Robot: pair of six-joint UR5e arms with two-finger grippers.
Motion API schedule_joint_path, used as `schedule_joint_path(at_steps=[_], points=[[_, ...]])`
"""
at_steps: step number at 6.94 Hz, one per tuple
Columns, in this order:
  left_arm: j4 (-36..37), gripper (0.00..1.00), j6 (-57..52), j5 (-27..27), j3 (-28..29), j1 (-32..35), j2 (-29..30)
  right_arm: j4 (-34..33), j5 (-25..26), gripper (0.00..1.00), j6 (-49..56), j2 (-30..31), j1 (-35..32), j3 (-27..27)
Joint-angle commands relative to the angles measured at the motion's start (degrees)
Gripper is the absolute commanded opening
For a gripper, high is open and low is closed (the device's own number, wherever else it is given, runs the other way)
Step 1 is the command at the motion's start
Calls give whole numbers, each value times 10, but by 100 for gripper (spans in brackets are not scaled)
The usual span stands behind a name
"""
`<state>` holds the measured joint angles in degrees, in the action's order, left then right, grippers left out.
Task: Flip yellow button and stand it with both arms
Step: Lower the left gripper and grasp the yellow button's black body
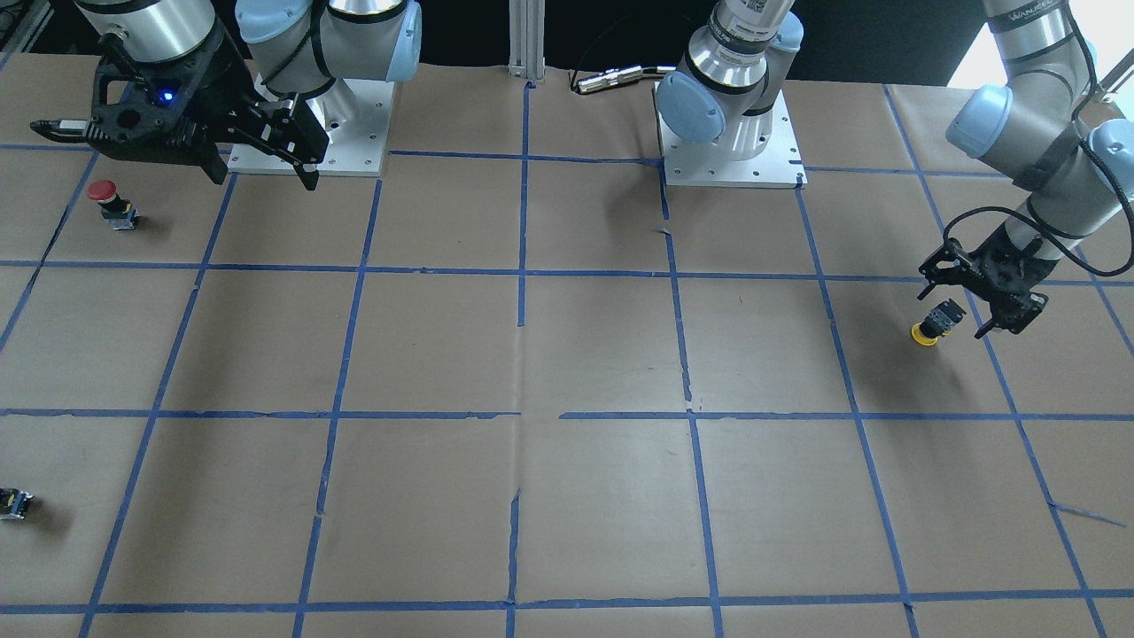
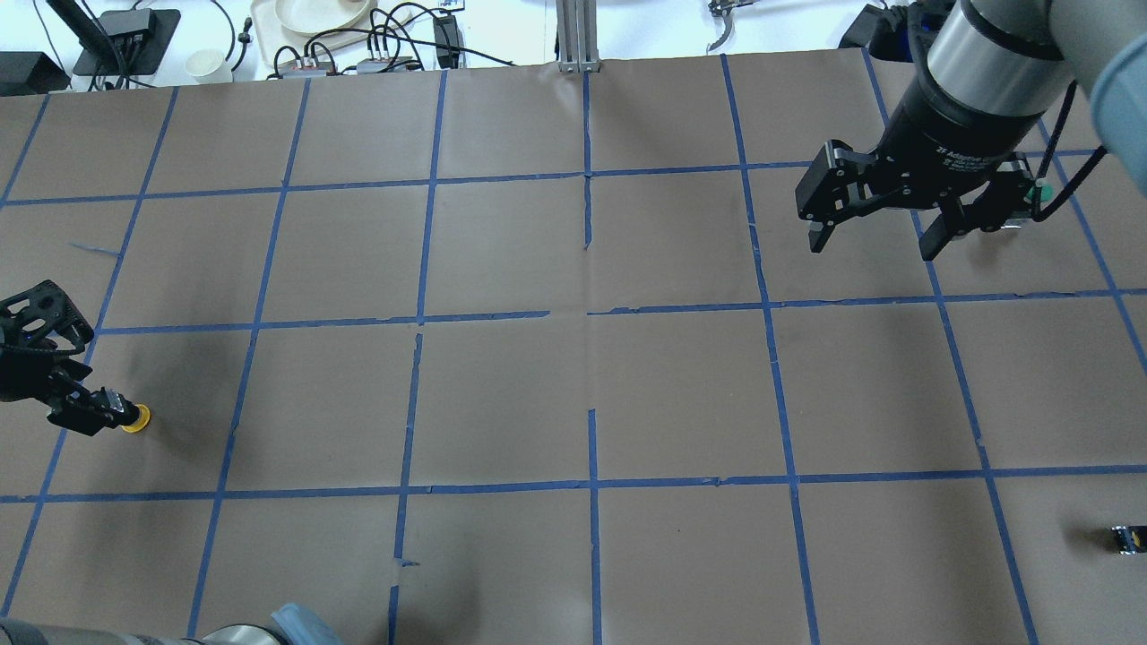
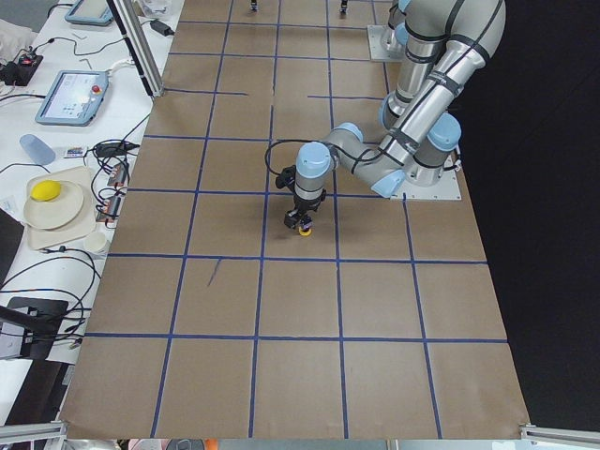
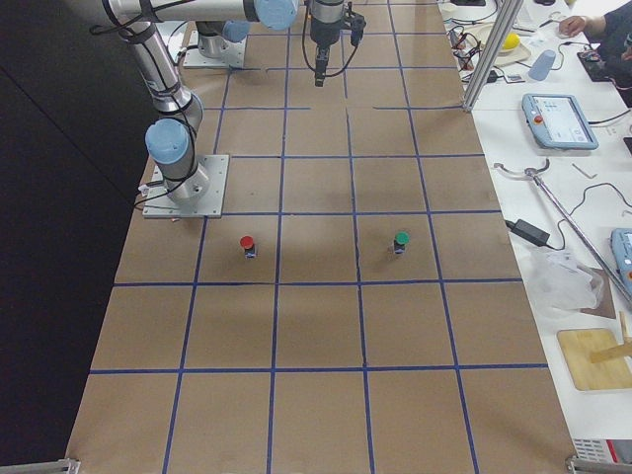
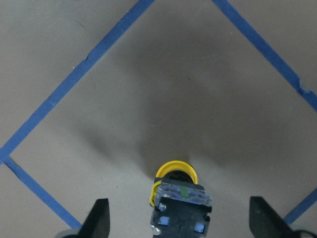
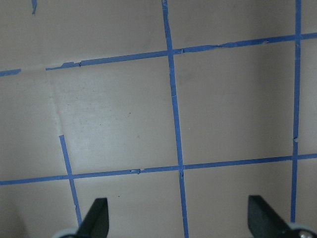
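Observation:
The yellow button lies tipped over on the brown paper, yellow cap low and away from the wrist, grey base toward the left wrist camera. It also shows in the overhead view and the exterior left view. My left gripper is open and low over the button, with a finger on each side and clear gaps to it. My right gripper is open and empty, held high over the far side of the table, with only paper and tape below it.
A red-capped button stands near the right arm's base, and a green-capped one stands well away from it. Blue tape lines grid the paper.

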<state>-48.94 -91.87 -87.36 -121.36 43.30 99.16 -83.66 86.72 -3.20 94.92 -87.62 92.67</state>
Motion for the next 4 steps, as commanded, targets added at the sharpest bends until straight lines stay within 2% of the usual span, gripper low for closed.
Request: schedule_joint_path(at_steps=[1,4], points=[[-4,85,-8,-4,-1,-1,0,-1,-1,100,0,-1,0,0],[-2,82,-16,-4,-1,-1,6,2,1,100,8,-5,3,1]])
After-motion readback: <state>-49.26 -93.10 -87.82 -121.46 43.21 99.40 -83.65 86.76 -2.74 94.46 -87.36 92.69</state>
